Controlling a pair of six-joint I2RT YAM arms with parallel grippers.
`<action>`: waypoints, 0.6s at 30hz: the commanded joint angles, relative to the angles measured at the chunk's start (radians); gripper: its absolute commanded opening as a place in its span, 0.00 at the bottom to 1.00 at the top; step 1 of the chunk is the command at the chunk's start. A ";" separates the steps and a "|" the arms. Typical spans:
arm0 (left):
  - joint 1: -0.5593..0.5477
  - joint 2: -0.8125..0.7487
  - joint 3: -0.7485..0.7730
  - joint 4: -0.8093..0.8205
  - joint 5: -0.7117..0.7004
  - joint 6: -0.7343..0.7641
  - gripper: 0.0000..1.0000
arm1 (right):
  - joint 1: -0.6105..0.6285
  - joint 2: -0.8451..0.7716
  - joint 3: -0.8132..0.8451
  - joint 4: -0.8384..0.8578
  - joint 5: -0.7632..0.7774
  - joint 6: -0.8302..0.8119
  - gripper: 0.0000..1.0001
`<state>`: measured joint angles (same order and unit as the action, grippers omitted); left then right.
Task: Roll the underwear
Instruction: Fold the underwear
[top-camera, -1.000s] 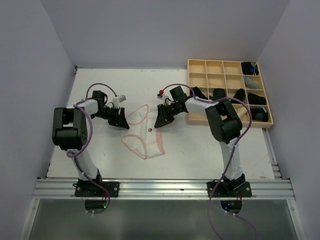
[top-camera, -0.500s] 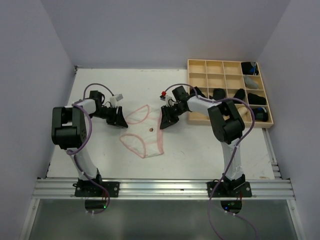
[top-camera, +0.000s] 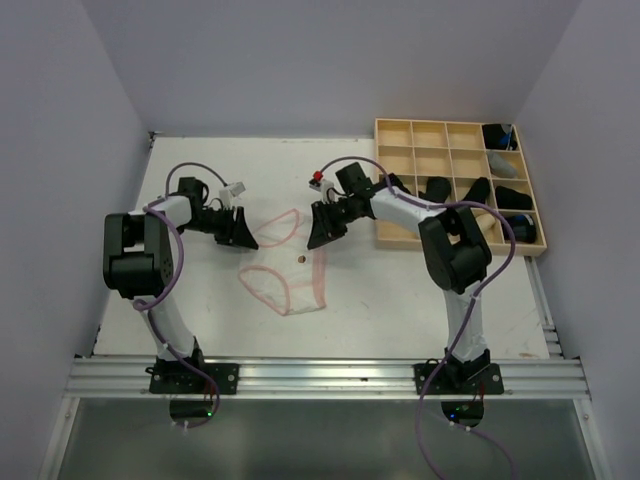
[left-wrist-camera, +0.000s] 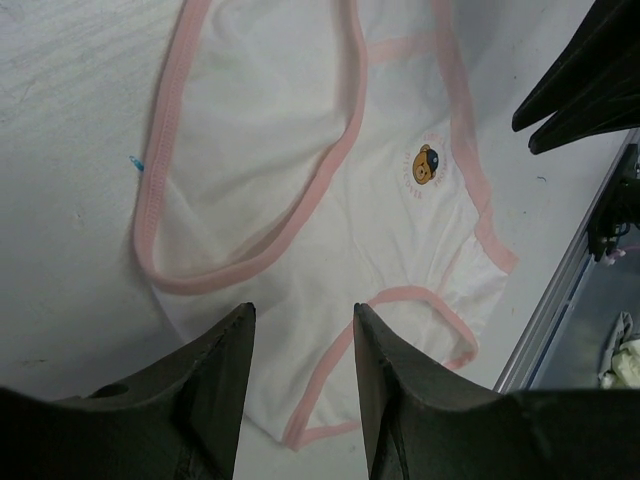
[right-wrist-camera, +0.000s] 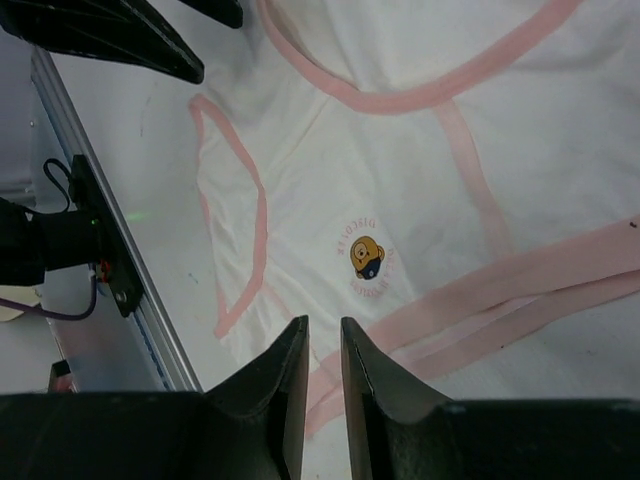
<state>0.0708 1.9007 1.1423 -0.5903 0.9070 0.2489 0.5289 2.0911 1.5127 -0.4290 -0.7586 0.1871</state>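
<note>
Cloth in hand: the underwear (top-camera: 288, 272), whitish with pink edging, lies spread open on the table (top-camera: 200, 300) between my two hands, with the bear print (left-wrist-camera: 430, 165) facing up. There is no fold or roll in it yet.
My left gripper (left-wrist-camera: 300, 315): it sits at the cloth's far left corner. My fingers stand well apart with flat cloth showing in the gap, so I am clamped on nothing.
My right gripper (right-wrist-camera: 323, 325): it sits at the far right corner. My fingers are nearly together and the pink waistband runs in toward them. I cannot tell whether I have it pinched.
Tray beyond: in the wooden grid tray (top-camera: 430, 122), off past my right arm, black rolls (top-camera: 515, 198) sit in several compartments along the right side. Most other cells look bare.
Done, as I judge it: the black pieces are already rolled and stowed.
Left to do: the whole job on this pale pair. I have to straighten it, fold the sides in, roll it up and carry it to a free compartment.
</note>
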 joint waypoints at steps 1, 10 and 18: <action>0.004 -0.015 0.016 0.018 -0.037 -0.016 0.47 | 0.005 0.047 0.026 0.016 -0.007 0.019 0.23; 0.024 0.003 -0.015 0.040 -0.149 -0.013 0.47 | -0.006 0.113 0.017 -0.117 0.111 -0.158 0.21; 0.020 -0.021 0.167 -0.022 0.136 0.098 0.48 | -0.033 -0.025 0.161 -0.149 -0.109 -0.221 0.38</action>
<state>0.0822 1.9018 1.1976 -0.6231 0.8932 0.2920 0.5198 2.1841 1.5776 -0.5690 -0.7677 0.0200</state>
